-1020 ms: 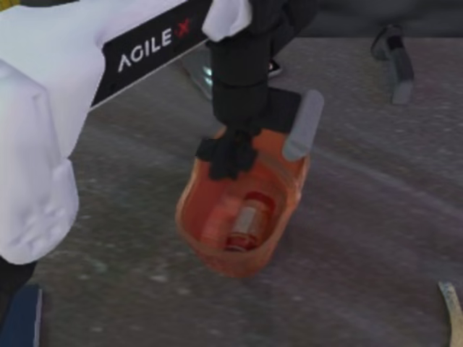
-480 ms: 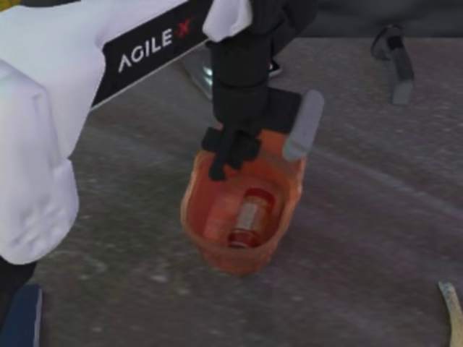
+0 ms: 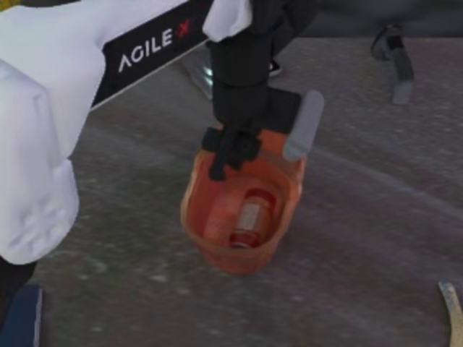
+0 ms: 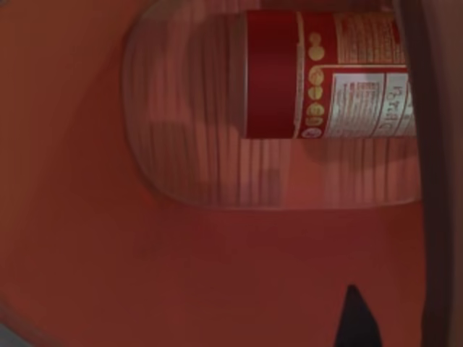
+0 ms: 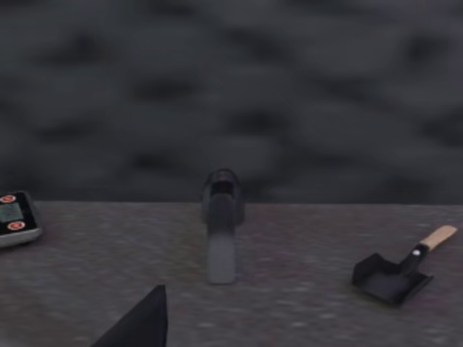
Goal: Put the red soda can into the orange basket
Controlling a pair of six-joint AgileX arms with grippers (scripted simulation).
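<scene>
The orange basket (image 3: 199, 210) sits at the middle of the table in the top view. The red soda can (image 3: 249, 219) lies on its side on the basket's ribbed bottom. In the left wrist view the red soda can (image 4: 325, 72) shows its label against the slats, ringed by the orange basket (image 4: 87, 217) wall. My left gripper (image 3: 230, 155) hangs over the basket's far rim, its fingers drawn together there on the basket. One dark fingertip (image 4: 352, 318) shows beside the thin handle (image 4: 434, 181). Only a dark tip of my right gripper (image 5: 145, 322) shows; that arm is parked out of the top view.
A grey bar (image 3: 304, 126) lies against the basket's far right side. A grey-handled tool (image 3: 394, 65) lies at the back right. The right wrist view shows a black scoop with a wooden handle (image 5: 394, 276) and a small device with red buttons (image 5: 14, 217).
My left gripper's fingers drew together at the basket's far rim, and the basket shifted slightly right and back. The can stayed inside the basket.
</scene>
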